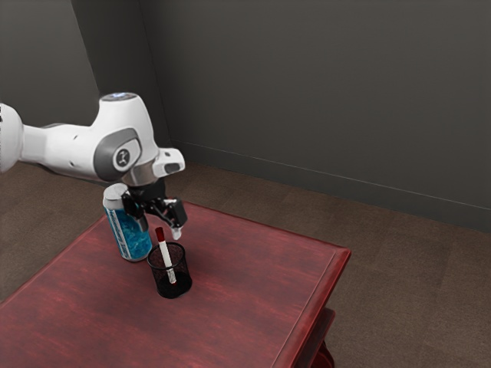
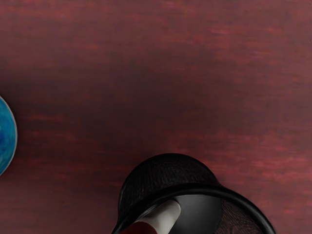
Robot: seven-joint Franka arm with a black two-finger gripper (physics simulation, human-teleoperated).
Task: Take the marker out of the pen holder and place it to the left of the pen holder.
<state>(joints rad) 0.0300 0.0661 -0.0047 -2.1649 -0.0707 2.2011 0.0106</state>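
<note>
Nearest the camera in the exterior view is the reddish wooden bench (image 1: 253, 268), spreading out below the end effector (image 1: 159, 228). The end effector's two fingers stand well apart with nothing gripped between them; they are just above the black mesh pen holder (image 1: 182, 277). The marker (image 1: 166, 258) leans inside that holder, its red cap (image 1: 160, 234) poking up beneath the fingertips. A white-capped bottle of blue contents (image 1: 132, 234) stands beside the end effector, toward the exterior view's left. I'd say the approach is nearly made, but gripping, lifting out and setting down to the holder's left are all left to do. The bench has a streaky, lightly glossy top; beyond the end effector are brown carpet (image 1: 406, 284) and plain dark grey walls (image 1: 322, 100) with a baseboard (image 1: 330, 185). In the wrist view the marker's cap and pale barrel sit within the holder's round rim, close under the end effector, and the bottle's blue edge shows farther off.
</note>
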